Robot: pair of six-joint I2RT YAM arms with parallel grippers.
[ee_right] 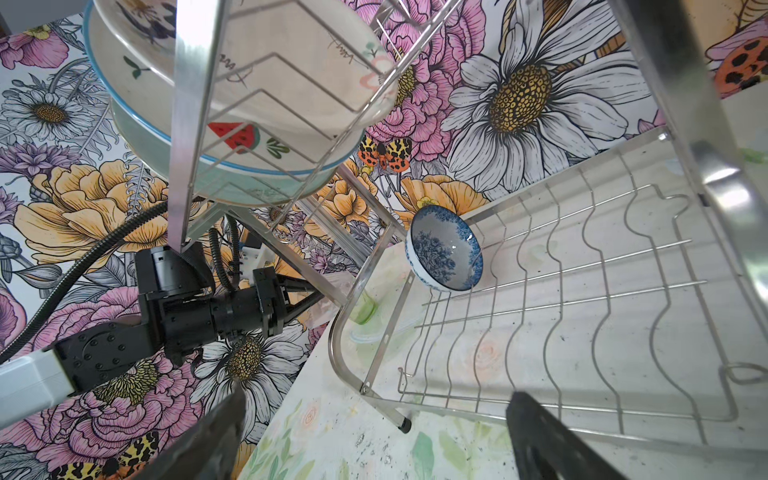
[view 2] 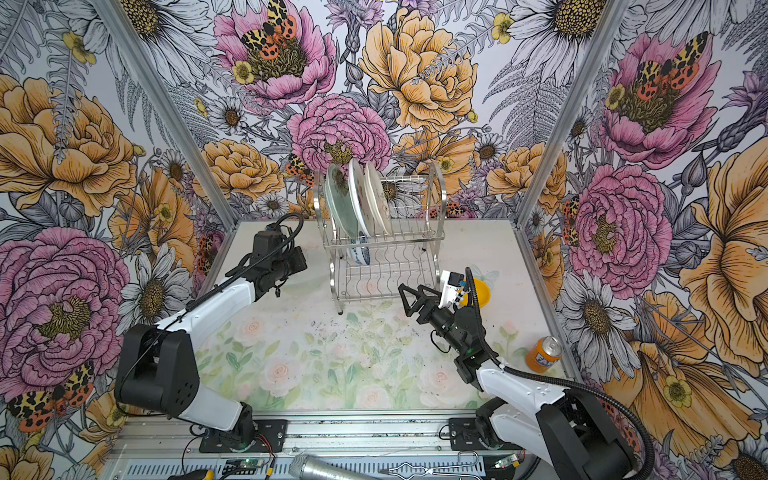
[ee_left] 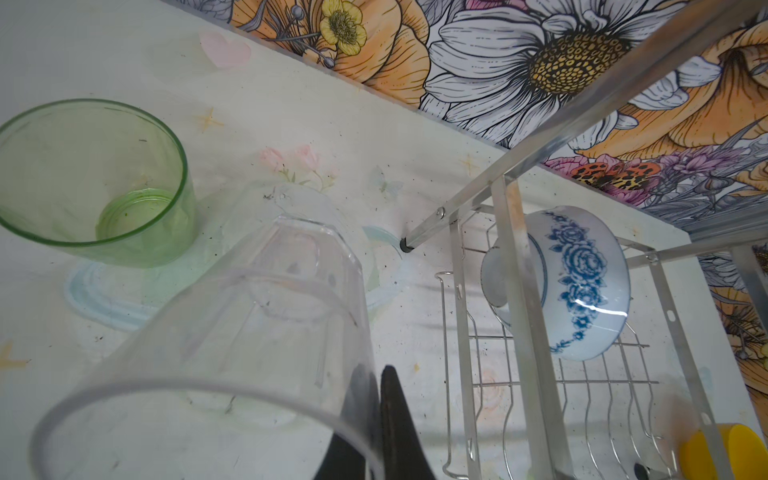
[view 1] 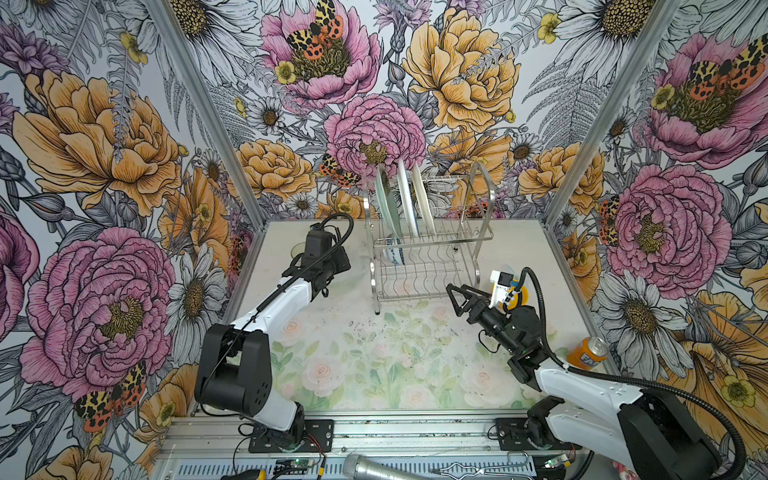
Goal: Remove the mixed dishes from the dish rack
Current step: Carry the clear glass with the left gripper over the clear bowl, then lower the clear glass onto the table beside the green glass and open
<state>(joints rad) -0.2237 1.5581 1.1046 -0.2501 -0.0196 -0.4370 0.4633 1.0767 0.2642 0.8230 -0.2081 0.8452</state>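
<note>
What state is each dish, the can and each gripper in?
three plates: on edge, dish rack's upper tier.
blue-and-white bowl: on its edge, lower tier.
yellow bowl: on the table.
green tumbler: upright on the table.
left gripper: shut on the tilted clear tumbler.
right gripper: open, empty.
soda can: upright on table.

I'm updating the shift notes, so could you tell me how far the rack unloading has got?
Done: green tumbler and yellow bowl stand on the table. In hand: left pincer grips the clear tumbler by its wall. Left: blue bowl on the lower shelf, three plates above; right pincer open, empty.
</note>
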